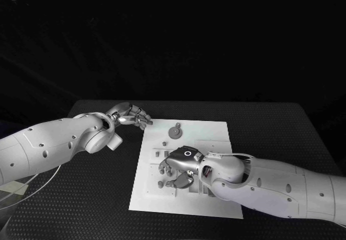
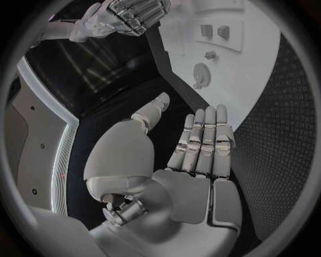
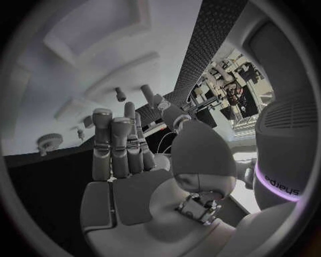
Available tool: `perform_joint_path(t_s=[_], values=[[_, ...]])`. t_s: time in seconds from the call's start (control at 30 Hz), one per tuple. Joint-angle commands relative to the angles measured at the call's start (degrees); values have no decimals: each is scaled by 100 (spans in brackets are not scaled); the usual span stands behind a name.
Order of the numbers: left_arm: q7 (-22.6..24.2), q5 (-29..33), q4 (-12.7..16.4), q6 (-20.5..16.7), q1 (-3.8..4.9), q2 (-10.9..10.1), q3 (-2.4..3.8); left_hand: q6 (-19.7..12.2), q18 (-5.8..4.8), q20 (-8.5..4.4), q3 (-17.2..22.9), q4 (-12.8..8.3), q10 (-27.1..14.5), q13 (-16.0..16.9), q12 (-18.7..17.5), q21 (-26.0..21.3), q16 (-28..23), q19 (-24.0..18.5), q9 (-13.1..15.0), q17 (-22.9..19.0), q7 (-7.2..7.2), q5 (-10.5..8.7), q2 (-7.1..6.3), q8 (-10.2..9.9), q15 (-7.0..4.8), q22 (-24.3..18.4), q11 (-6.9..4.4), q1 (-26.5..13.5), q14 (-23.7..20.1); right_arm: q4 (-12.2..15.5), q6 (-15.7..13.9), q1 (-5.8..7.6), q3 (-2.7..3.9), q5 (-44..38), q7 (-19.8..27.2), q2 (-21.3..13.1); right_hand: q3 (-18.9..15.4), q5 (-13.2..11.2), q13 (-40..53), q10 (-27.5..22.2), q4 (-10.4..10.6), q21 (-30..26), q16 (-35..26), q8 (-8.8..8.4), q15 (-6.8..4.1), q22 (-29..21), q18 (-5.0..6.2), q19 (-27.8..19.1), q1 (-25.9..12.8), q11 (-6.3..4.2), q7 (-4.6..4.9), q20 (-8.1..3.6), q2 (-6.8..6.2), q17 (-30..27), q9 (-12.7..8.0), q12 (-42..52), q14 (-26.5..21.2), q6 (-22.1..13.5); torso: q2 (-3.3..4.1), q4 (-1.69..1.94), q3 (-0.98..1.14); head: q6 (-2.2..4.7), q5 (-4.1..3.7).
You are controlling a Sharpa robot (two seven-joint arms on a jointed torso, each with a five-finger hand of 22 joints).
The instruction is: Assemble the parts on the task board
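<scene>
The white task board (image 1: 209,131) lies in the middle of the black table. A round grey part (image 1: 175,131) sits near its far edge and also appears in the left wrist view (image 2: 200,72) and the right wrist view (image 3: 48,140). My right hand (image 1: 180,167) hovers over the board's middle among small grey parts (image 1: 163,183); its fingers (image 3: 120,144) are partly curled with nothing in them. Two short pegs (image 3: 120,93) stand on the board beyond them. My left hand (image 1: 132,115) hangs over the table just off the board's far left corner, its palm (image 2: 194,193) empty and fingers straight.
Recessed slots and raised blocks (image 2: 215,31) mark the task board (image 2: 227,91). Black textured table (image 1: 288,130) surrounds the board on every side. My right hand (image 2: 137,13) shows at the rim of the left wrist view.
</scene>
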Motion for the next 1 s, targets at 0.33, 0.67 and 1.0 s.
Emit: perform_joint_path(t_s=[0.33, 0.67, 1.0], values=[[57, 47, 8, 43, 10, -24, 4, -18, 112, 6, -22, 27, -5, -9, 0, -1, -42, -19, -6, 14, -7, -22, 6, 37, 43, -7, 16, -23, 15, 231, -701, 281, 612, 959, 212, -705, 56, 6, 86, 34, 281, -37, 17, -42, 16, 83, 567, 26, -112, -31, 38, -48, -73, 2, -5, 13, 14, -120, -4, -6, 3, 74, -44], [53, 50, 19, 35, 10, -38, 4, -17, 112, 7, -24, 31, -4, -10, 1, 0, -45, -18, -6, 18, -7, -22, 5, 38, 43, -8, 16, -28, 17, 17, 672, 518, 638, 1282, -272, -1303, -15, 5, 322, 340, 309, -34, 6, 115, -100, 106, 567, -9, -132, -153, -68, -39, -87, -8, 90, 235, -2, 104, -1, -3, 3, 104, -68], [50, 58, 14, 41, 10, -32, 3, -15, 112, 7, -27, 37, -2, -12, 2, 1, -47, -17, -6, 22, -8, -21, 4, 40, 43, -9, 16, -35, 18, 479, 862, 514, 540, 1977, -754, -1793, -3, 3, 877, 939, 652, -32, 8, 129, -255, 97, 567, 18, -323, -302, -189, -30, -304, -13, 144, 805, 13, 88, -1, -11, 23, 116, -61]])
